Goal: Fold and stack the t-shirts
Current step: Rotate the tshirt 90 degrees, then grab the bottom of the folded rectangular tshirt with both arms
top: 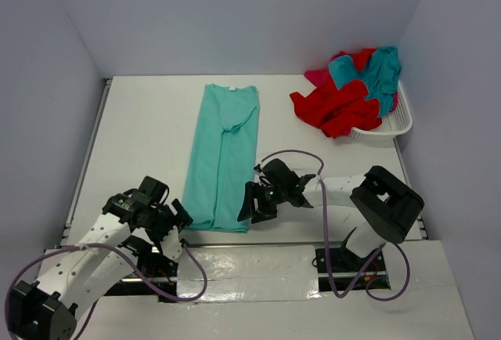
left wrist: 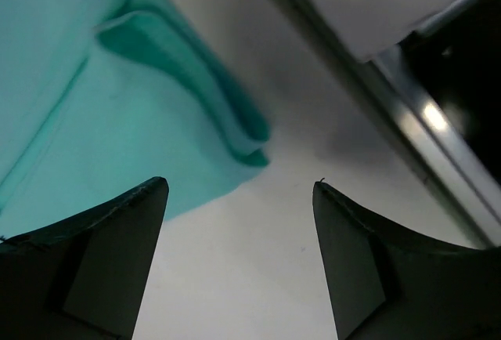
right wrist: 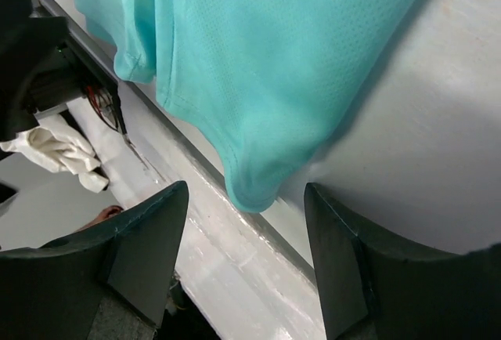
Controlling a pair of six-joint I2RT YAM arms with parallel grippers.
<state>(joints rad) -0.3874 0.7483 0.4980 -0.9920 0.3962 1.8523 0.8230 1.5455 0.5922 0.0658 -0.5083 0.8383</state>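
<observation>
White tabletop (top: 141, 136) between pale grey walls, with teal t-shirt (top: 223, 156) laid out lengthwise at centre.

Folded into a long narrow strip, sides turned inward, collar at far end, hem at near edge; plain colour, fine-mesh knit, with a lengthwise crease down the middle. Small white tag (top: 232, 87) at neckline, too small to read. Heaped red, teal and magenta t-shirts (top: 348, 97) spilling over white mesh basket (top: 395, 124) at far right corner. Left claw (left wrist: 239, 187) released, fingers wide apart above bare table just beside hem's left corner, gripping nothing. Right claw (right wrist: 246, 191) likewise released, fingers parted either side of hem's right corner, cloth unpinched.
</observation>
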